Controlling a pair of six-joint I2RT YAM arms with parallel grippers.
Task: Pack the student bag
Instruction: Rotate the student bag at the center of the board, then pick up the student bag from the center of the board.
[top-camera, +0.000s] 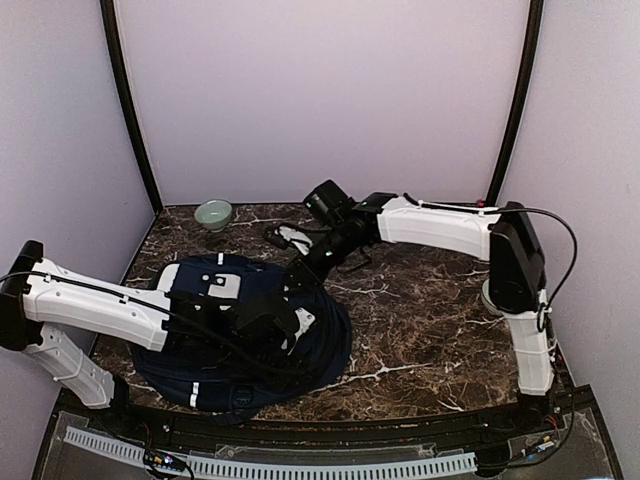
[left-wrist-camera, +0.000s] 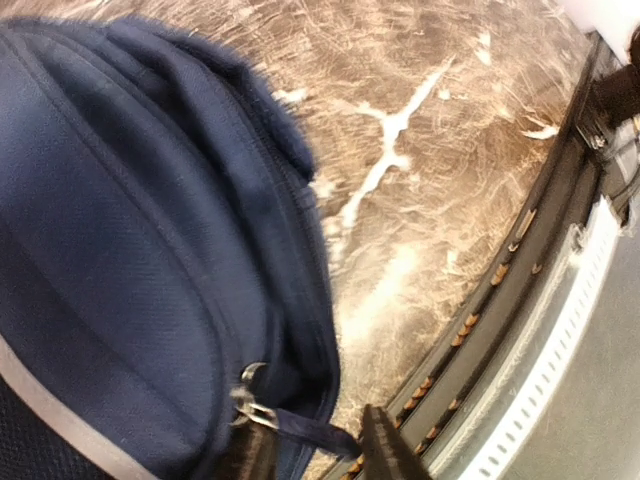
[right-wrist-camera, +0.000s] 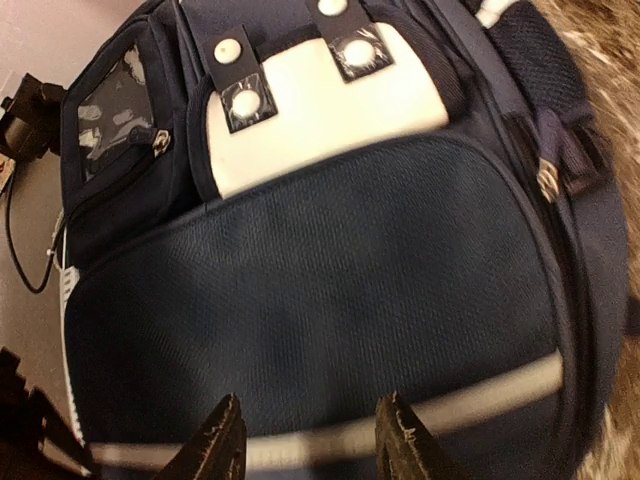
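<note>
The student bag (top-camera: 215, 372) lies flat on the marble table at the front left, navy with a light grey patch (right-wrist-camera: 320, 110) and a white reflective stripe (right-wrist-camera: 480, 400). My left gripper (top-camera: 292, 322) hovers over the bag's right edge. In the left wrist view this gripper (left-wrist-camera: 312, 432) has its jaws apart, and a navy zipper pull (left-wrist-camera: 305, 430) stretches across the gap without being pinched. My right gripper (top-camera: 305, 270) hangs over the bag's far edge. In its own view it (right-wrist-camera: 310, 400) stands open above the mesh front pocket (right-wrist-camera: 320, 280), holding nothing.
A pale green bowl (top-camera: 213, 213) stands at the back left of the table. The table's front rail (left-wrist-camera: 520, 330) runs close to the bag's edge.
</note>
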